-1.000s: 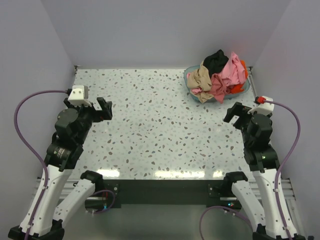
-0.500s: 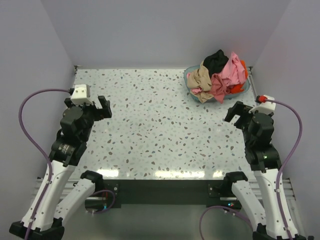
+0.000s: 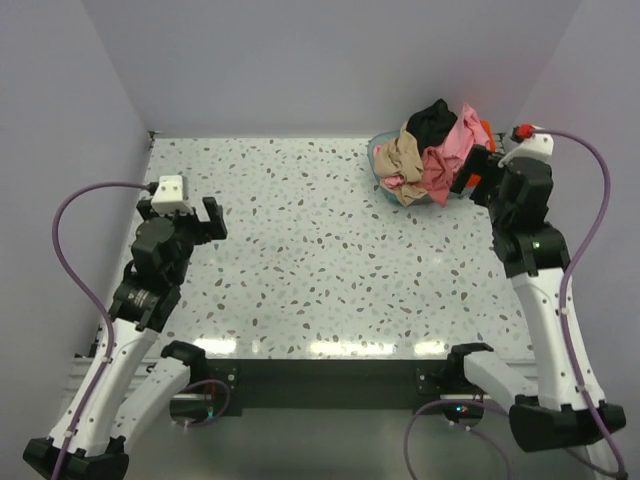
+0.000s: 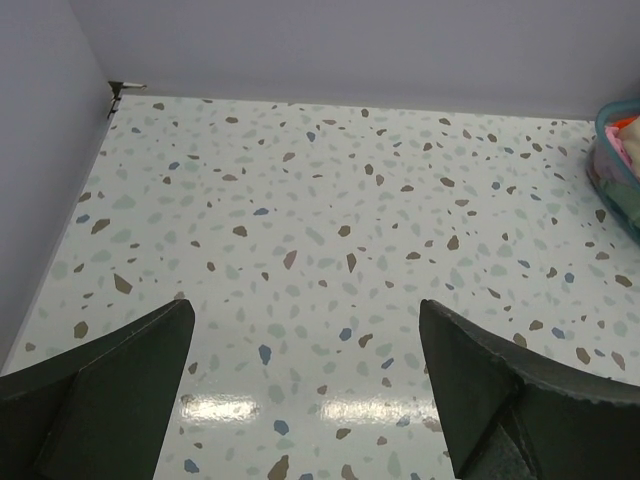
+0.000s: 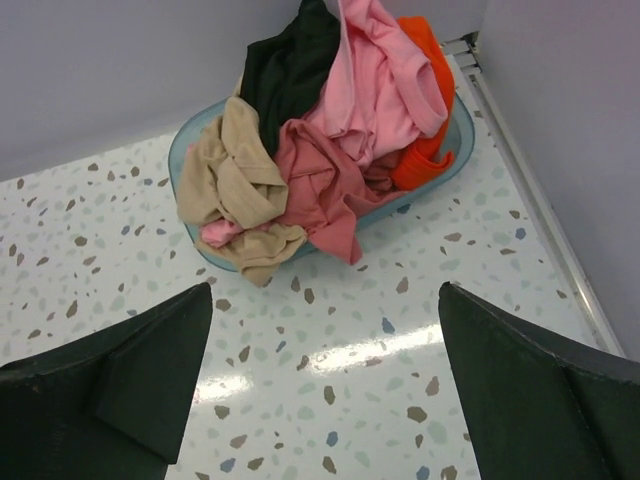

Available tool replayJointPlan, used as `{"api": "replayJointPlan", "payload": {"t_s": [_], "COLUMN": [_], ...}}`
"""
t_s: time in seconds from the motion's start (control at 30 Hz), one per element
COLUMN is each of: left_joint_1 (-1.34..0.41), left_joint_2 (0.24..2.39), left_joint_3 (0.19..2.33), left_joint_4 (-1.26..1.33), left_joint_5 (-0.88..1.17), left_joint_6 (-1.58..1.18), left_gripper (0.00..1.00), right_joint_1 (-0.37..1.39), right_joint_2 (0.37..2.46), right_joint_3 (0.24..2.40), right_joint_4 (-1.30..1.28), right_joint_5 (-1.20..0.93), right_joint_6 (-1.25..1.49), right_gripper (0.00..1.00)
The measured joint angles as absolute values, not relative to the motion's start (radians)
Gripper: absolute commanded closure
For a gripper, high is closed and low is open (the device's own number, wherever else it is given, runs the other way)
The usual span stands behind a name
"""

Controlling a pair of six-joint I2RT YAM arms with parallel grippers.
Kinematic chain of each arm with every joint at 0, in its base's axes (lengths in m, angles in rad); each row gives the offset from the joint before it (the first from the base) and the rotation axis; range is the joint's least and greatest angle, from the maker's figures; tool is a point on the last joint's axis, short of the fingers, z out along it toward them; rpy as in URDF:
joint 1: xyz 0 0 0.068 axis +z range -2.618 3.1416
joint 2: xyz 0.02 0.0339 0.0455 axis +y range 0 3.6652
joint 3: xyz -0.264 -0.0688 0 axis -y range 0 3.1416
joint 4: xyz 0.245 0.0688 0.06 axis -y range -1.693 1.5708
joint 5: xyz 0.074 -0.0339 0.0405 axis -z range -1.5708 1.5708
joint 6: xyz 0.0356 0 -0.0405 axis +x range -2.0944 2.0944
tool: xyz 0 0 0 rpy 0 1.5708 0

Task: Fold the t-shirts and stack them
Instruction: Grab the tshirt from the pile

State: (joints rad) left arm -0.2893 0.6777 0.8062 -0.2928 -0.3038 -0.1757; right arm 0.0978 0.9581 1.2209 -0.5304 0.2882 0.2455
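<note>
The t-shirts lie crumpled in a heap in a teal basket (image 5: 190,135) at the table's back right corner. The heap holds a black t-shirt (image 5: 290,70), a light pink one (image 5: 375,75), a rose-pink one (image 5: 325,185), a tan one (image 5: 235,175) and an orange-red one (image 5: 425,120). My right gripper (image 5: 325,290) hangs open just in front of the basket, above the table, with nothing between its fingers. In the top view it (image 3: 478,172) sits at the heap's (image 3: 432,150) right side. My left gripper (image 3: 180,215) stands open and empty over the table's left side (image 4: 305,310).
The speckled tabletop (image 3: 310,240) is walled at the back and both sides. A metal rail (image 5: 530,200) runs along the right edge beside the basket. The basket's rim (image 4: 603,128) shows at the far right of the left wrist view.
My right arm has risen and swung toward the back, bringing its gripper up to the basket. The left arm has shifted slightly. Both grippers stay open.
</note>
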Motion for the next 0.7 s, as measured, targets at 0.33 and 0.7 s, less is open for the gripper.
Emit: {"api": "replayJointPlan", "payload": {"t_s": [0.33,0.7], "left_joint_1": [-0.289,-0.289], "left_joint_2": [0.673,0.718], "left_joint_3": [0.787,0.787], "left_joint_4": [-0.293,-0.293], "left_joint_5": [-0.295,-0.248], "left_joint_6": [-0.192,-0.202], "left_gripper": [0.00,0.00], "right_joint_1": [0.100,0.203], "right_joint_2": [1.394,1.815], "right_joint_3": [1.413,1.745], "right_joint_4": [-0.447,-0.406], "right_joint_5": [0.187,0.274], "right_joint_6": [0.283,0.276], "right_gripper": [0.11,0.14]}}
